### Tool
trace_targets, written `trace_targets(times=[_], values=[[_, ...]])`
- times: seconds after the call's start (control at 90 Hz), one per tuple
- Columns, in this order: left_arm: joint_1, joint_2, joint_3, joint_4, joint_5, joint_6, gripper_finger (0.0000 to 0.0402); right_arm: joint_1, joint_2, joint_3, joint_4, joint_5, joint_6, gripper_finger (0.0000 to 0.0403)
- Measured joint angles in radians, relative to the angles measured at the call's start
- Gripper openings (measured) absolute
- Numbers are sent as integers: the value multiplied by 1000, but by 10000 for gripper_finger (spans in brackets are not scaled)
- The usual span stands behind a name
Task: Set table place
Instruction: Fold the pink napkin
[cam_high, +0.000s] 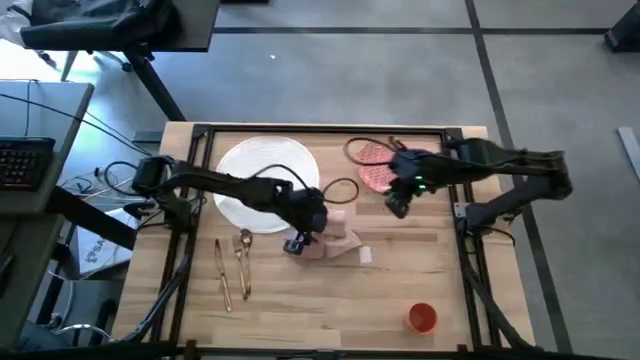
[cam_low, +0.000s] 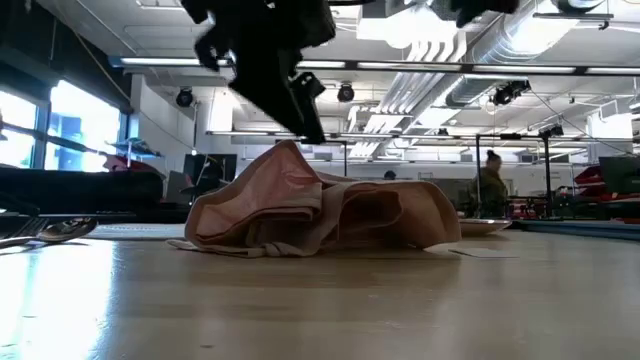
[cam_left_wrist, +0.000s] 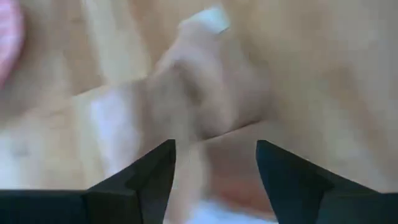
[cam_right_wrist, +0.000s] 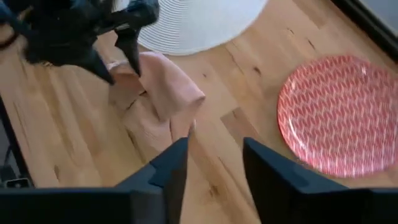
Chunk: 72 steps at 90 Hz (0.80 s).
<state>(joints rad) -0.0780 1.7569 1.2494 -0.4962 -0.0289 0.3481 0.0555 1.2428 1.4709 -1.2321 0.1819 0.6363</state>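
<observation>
A pale pink napkin (cam_high: 338, 243) lies crumpled in a heap (cam_low: 320, 210) on the wooden table (cam_high: 400, 290), just near of the white plate (cam_high: 262, 180). My left gripper (cam_high: 297, 243) stands open over the napkin's left end, its fingers pointing down. My right gripper (cam_high: 398, 205) hovers open above bare wood between the napkin and the pink patterned plate (cam_high: 375, 165). Gold cutlery (cam_high: 232, 265) lies at the near left. An orange cup (cam_high: 422, 318) stands at the near right. My left gripper has its open fingers (cam_left_wrist: 155, 174) close above the napkin. I cannot tell whether they touch the cloth.
A black frame (cam_high: 320, 130) runs round the tabletop's far and side edges. Bare wood lies between the cutlery and the cup (cam_high: 330, 310). A grey desk with a keyboard (cam_high: 20, 165) stands off the table's left.
</observation>
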Motion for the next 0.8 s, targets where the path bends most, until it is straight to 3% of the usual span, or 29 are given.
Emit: trace_targets(times=[0.089,0.256,0.378,0.511,0.8], values=[[-12,41,0,-35,-140,49,215,0,-79,-63,18,0,39,168],[-15,78,0,-86,-201,15,187,0,-173,-116,43,12,66,176],[-14,85,6,-115,-288,-86,116,0,-194,-119,52,48,63,176],[15,77,62,-176,-297,-245,16,0,-183,-119,104,57,29,176],[95,-89,307,-270,-385,-404,0,5,-121,-128,175,85,-34,176]])
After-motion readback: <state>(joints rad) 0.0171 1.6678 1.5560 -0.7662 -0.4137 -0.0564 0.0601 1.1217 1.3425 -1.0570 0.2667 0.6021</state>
